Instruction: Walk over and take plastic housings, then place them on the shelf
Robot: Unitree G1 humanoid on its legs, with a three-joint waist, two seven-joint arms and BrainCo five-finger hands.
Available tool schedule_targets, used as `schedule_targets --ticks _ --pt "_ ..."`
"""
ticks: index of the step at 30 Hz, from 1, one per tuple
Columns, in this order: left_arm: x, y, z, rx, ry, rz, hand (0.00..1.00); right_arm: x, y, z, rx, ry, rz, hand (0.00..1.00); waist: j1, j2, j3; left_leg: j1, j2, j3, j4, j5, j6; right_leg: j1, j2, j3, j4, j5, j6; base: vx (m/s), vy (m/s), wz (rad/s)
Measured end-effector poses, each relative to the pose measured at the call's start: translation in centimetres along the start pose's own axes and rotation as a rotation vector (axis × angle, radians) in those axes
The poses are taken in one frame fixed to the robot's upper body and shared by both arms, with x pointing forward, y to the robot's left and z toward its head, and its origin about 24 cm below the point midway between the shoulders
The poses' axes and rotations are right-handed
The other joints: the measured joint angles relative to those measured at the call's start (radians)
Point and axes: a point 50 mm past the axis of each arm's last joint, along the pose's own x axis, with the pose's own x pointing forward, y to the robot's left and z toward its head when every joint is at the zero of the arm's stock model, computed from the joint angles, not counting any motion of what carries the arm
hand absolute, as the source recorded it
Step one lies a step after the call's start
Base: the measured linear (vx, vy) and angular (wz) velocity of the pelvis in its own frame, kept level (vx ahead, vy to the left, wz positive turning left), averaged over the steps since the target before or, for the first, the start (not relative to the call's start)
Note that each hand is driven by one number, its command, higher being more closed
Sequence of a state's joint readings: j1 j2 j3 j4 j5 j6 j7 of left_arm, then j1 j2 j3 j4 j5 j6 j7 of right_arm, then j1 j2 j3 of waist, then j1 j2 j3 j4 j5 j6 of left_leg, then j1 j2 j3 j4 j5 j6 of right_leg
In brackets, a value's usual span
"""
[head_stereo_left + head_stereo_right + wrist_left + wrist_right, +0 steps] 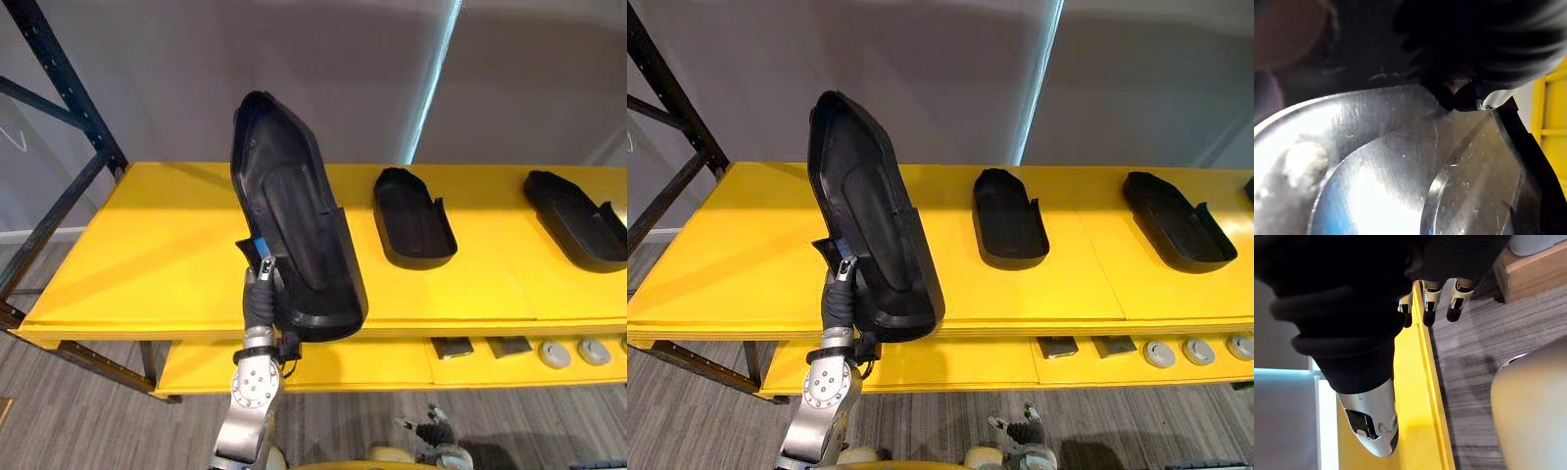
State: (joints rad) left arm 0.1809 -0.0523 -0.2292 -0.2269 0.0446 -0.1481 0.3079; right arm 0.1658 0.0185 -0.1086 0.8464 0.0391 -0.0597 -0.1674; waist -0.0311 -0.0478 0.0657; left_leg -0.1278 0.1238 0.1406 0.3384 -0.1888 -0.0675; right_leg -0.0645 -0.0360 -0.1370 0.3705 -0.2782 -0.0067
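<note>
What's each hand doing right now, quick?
Left hand: shut on the long black plastic housing, held upright.
Right hand: open, fingers relaxed, holding nothing.

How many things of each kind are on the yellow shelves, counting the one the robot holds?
Black plastic housings: 3 (one upright in the left hand, two lying on the yellow top shelf)
Small dark square blocks, lower shelf: 2
Grey round discs, lower shelf: 3
Total: 8
A dark shape cut off at the right edge is not counted.
</note>
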Motion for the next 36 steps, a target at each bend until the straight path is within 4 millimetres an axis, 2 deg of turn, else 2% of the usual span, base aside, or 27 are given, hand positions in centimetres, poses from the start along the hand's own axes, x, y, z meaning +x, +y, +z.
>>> schedule_targets --ticks 4,5,10,14,16,20,21,27,31,36 --pt "0.2 0.7 0.1 0.017 -0.007 0.025 1.0 -0.3 0.4 -0.6 0.01 0.017 0.006 0.0 0.001 -0.013 -0.016 0.01 0.019 0.021 -0.031 0.011 -0.002 0.029 0.025 0.014 -0.086 0.047 -0.002 0.06 -0.006 -0.19" --pt "0.2 0.9 0.0 0.022 -0.002 0.035 1.0 -0.3 0.5 -0.7 0.011 0.019 0.008 0.0 0.009 -0.017 -0.019 0.022 0.027 0.04 -0.041 0.014 -0.002 0.034 0.03 0.031 -0.108 0.062 0.001 0.09 0.039 -0.37" --pt "0.6 2.3 0.0 0.107 -0.002 0.078 1.0 -0.4 0.5 -1.0 0.01 0.026 0.022 0.0 0.017 -0.017 -0.025 0.044 0.032 0.082 -0.062 0.016 -0.001 0.062 0.036 0.065 -0.185 0.112 0.009 0.03 0.045 -0.24" --pt "1.5 4.4 0.0 0.216 -0.005 0.156 1.0 -0.6 0.1 -1.5 -0.005 0.039 0.022 0.0 0.017 -0.012 -0.045 0.048 0.033 0.097 -0.082 0.022 0.002 0.061 0.039 0.086 -0.216 0.14 0.011 -0.02 0.027 -0.16" --pt "3.0 6.0 0.6 0.291 -0.033 0.216 1.0 -0.7 0.2 -1.5 -0.015 0.037 0.036 0.0 0.017 -0.012 -0.047 0.035 0.033 0.105 -0.102 0.032 0.005 0.054 0.042 0.096 -0.239 0.158 0.01 -0.08 0.012 -0.11" --pt "4.2 8.1 1.0 0.346 -0.037 0.3 1.0 -0.6 0.0 -1.5 -0.044 0.032 0.04 0.0 0.015 -0.007 -0.055 0.013 0.036 0.119 -0.126 0.036 0.004 0.023 0.051 0.127 -0.265 0.184 0.006 -0.09 0.004 -0.2" --pt "4.3 8.4 1.1 0.353 -0.034 0.311 1.0 -0.6 0.0 -1.4 -0.047 0.03 0.041 0.0 0.015 -0.012 -0.059 0.006 0.039 0.122 -0.126 0.039 0.004 0.016 0.053 0.13 -0.271 0.192 0.004 -0.06 -0.014 -0.19" --pt "5.1 9.6 -0.1 0.383 0.051 0.359 1.0 -0.6 -0.2 -1.1 -0.055 0.027 0.038 0.0 0.014 -0.007 -0.057 -0.044 0.052 0.13 -0.089 0.048 -0.001 -0.032 0.067 0.139 -0.272 0.204 0.001 0.01 -0.007 -0.06" --pt "6.0 9.8 0.1 0.395 0.053 0.368 1.0 -0.5 -0.1 -0.8 -0.056 0.017 0.038 0.0 0.016 -0.005 -0.055 -0.064 0.063 0.13 -0.079 0.048 -0.001 -0.047 0.072 0.14 -0.272 0.219 0.0 0.01 0.002 -0.01" --pt "7.4 11.1 0.5 0.488 0.055 0.39 1.0 -0.4 0.0 -0.3 -0.063 -0.003 0.045 0.0 0.017 -0.001 -0.049 -0.095 0.069 0.134 -0.064 0.042 0.007 -0.074 0.075 0.159 -0.274 0.231 0.002 -0.04 0.009 -0.08"
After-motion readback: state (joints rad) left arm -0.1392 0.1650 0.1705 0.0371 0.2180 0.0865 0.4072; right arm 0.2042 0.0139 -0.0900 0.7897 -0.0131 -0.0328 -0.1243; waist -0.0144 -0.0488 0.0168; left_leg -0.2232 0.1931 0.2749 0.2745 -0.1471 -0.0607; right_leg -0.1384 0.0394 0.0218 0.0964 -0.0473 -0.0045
